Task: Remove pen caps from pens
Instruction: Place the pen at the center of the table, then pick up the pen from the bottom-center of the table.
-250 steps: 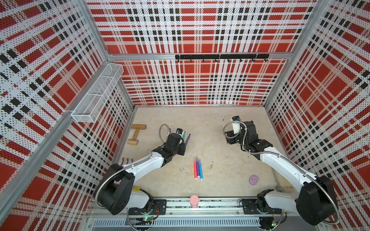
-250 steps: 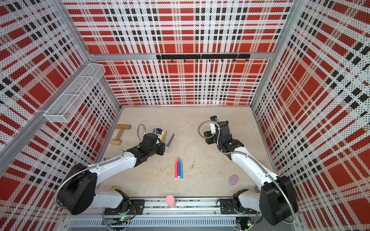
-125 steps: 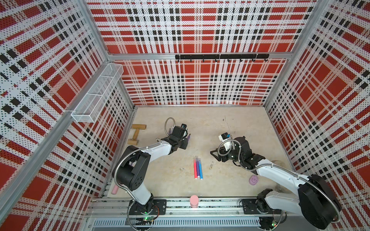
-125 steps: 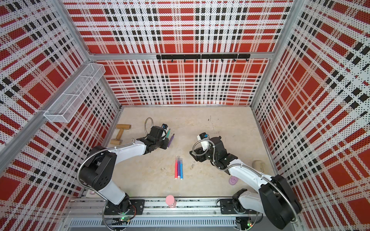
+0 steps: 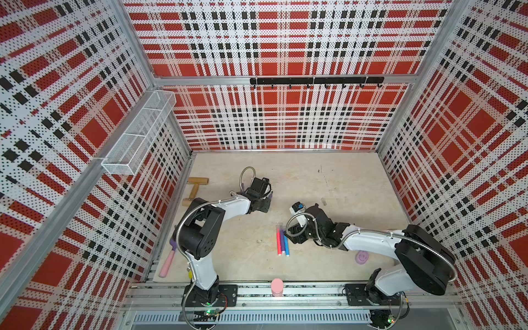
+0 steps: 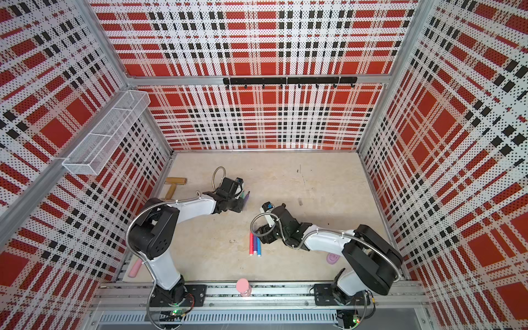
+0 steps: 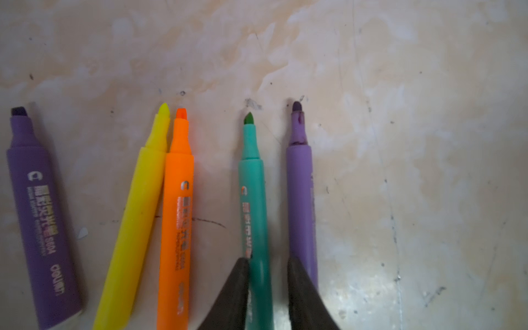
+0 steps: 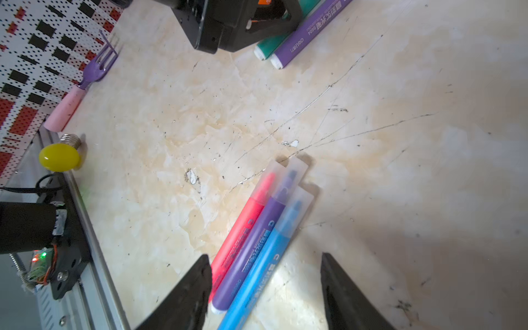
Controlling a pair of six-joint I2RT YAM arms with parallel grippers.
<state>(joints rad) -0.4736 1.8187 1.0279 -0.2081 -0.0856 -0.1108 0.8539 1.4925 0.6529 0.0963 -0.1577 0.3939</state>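
The right gripper [image 8: 265, 256] has swung down to the three capped pens [image 5: 282, 243], jaws wide apart astride them, caps [image 8: 291, 177] on. Back-left of that trio the left gripper [image 7: 267, 258] stands narrowly parted around the teal pen [image 7: 253, 200]; only its wrist view shows five uncapped pens [image 7: 177, 214], tips bare.

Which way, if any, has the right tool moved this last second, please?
Yes: the right tool has come forward, from far behind and right of the three capped pens to just beside them.
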